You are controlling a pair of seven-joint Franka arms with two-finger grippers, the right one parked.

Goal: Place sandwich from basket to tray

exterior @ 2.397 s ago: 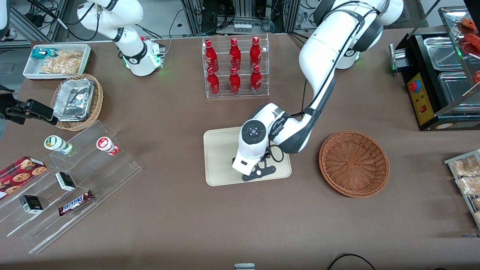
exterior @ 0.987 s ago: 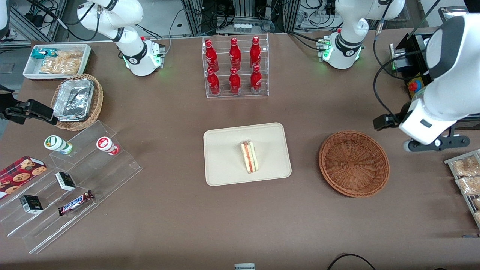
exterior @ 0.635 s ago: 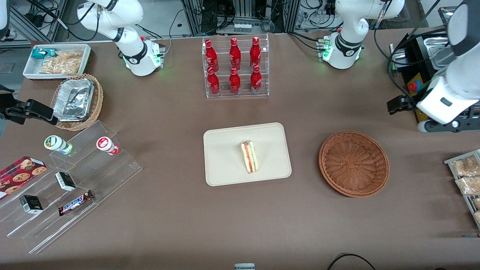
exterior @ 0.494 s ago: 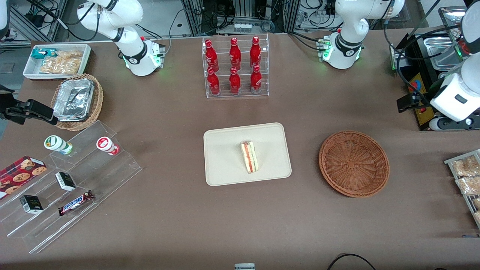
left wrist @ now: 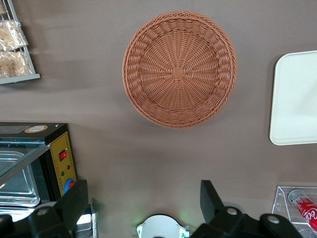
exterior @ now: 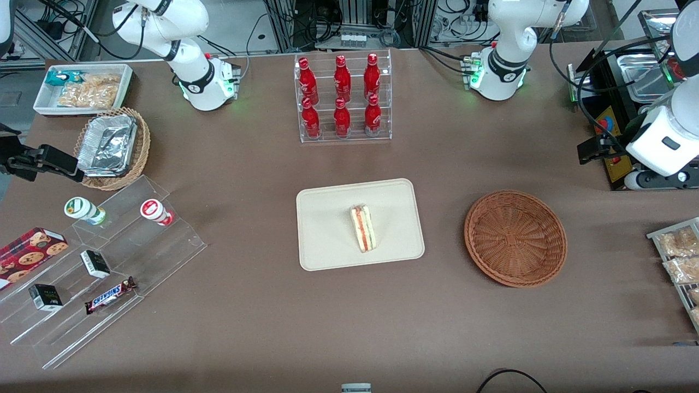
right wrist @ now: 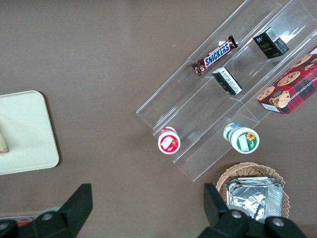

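The sandwich (exterior: 363,228), a pale wedge with red, orange and green layers, lies on the cream tray (exterior: 327,245) near its middle. The reddish-brown basket (exterior: 515,238) is empty and stands beside the tray, toward the working arm's end. It also shows in the left wrist view (left wrist: 179,69), with a corner of the tray (left wrist: 297,99). The left arm's gripper (exterior: 662,180) is raised high at the working arm's end of the table, well apart from the basket. In the left wrist view the gripper (left wrist: 143,201) is open and empty.
A clear rack of red bottles (exterior: 342,98) stands farther from the camera than the tray. A black food warmer (exterior: 628,109) and a rack of snack bags (exterior: 677,256) are at the working arm's end. A tiered clear shelf (exterior: 98,262), a tan foil-tray basket (exterior: 112,147) and a white bin (exterior: 82,90) are at the parked arm's end.
The gripper was down on the tray; it has let go of the sandwich, risen and swung away past the basket to the working arm's end. The sandwich stays on the tray.
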